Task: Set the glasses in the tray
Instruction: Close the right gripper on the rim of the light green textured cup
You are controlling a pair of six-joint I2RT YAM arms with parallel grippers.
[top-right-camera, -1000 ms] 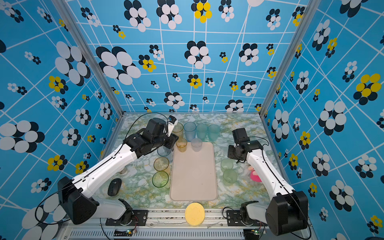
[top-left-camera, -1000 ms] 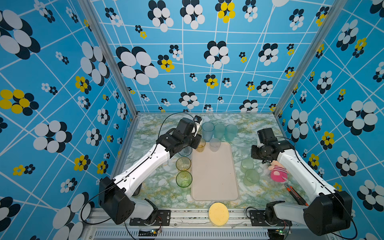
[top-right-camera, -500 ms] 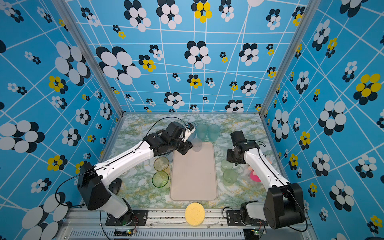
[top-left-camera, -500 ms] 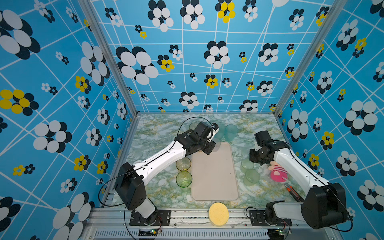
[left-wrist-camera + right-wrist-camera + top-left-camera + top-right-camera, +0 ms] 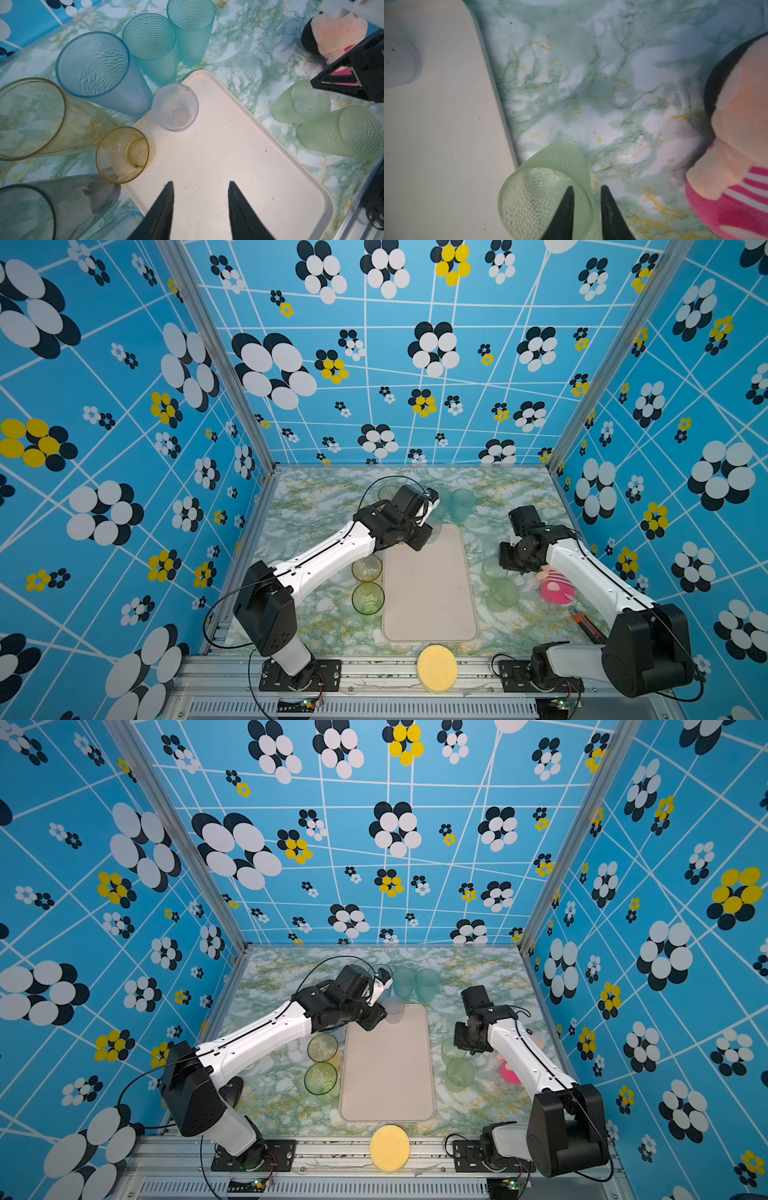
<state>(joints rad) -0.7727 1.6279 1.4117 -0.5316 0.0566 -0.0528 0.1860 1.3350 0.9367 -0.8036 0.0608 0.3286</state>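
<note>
The pale tray point(image 5: 428, 593) point(image 5: 386, 1073) lies mid-table. A short clear glass point(image 5: 175, 108) point(image 5: 434, 526) stands at the middle of its far edge. My left gripper point(image 5: 200, 185) point(image 5: 419, 539) hovers open over that end of the tray point(image 5: 228, 155), holding nothing. A short amber glass point(image 5: 122, 154) sits at the tray's edge beside it. My right gripper point(image 5: 586, 188) point(image 5: 509, 564) straddles the wall of a pale green glass point(image 5: 550, 187) point(image 5: 492, 570) right of the tray point(image 5: 436, 124). One finger is inside and one outside, with narrow gaps showing.
Behind the tray stand a pale blue glass point(image 5: 93, 64), two teal ones point(image 5: 149, 33) and a tall amber point(image 5: 31, 118) one; a tall grey point(image 5: 27, 207) one stands left of the tray. Two greenish glasses point(image 5: 368, 598) stand left, another pale green point(image 5: 503, 595) right. A pink plush point(image 5: 555, 587) lies by my right arm, a yellow sponge point(image 5: 437, 668) in front.
My left arm swung right, from the glasses behind the tray's left corner to over that corner. My right gripper shifted onto the green glass and its jaws narrowed slightly.
</note>
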